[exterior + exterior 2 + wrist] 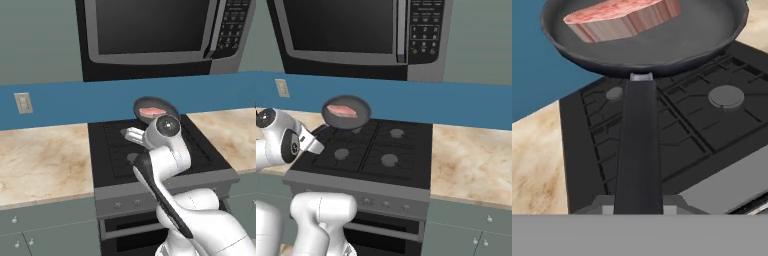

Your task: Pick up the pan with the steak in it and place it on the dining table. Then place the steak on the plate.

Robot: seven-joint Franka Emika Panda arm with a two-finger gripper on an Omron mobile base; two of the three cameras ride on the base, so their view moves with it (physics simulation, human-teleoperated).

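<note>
The black pan [677, 40] hangs tilted above the stove [712, 120], clear of the burners. Its long handle [638, 150] runs down into my gripper [638, 206], which is shut on it near the end. The pinkish-red steak [619, 20] lies in the pan's far half. From the right base view, the pan [351, 122] with the steak [342, 111] floats over the back left burner, with my gripper [315, 139] low to its left. In the left base view the pan [150, 101] and steak [152, 111] show just behind my wrist. The dining table and plate are out of view.
A black gas stove [386, 150] sits between beige counters [40, 160] [471, 160] on grey-green cabinets. A microwave [356, 30] hangs close above the stove, over a blue backsplash. A wall outlet [22, 102] is at the left.
</note>
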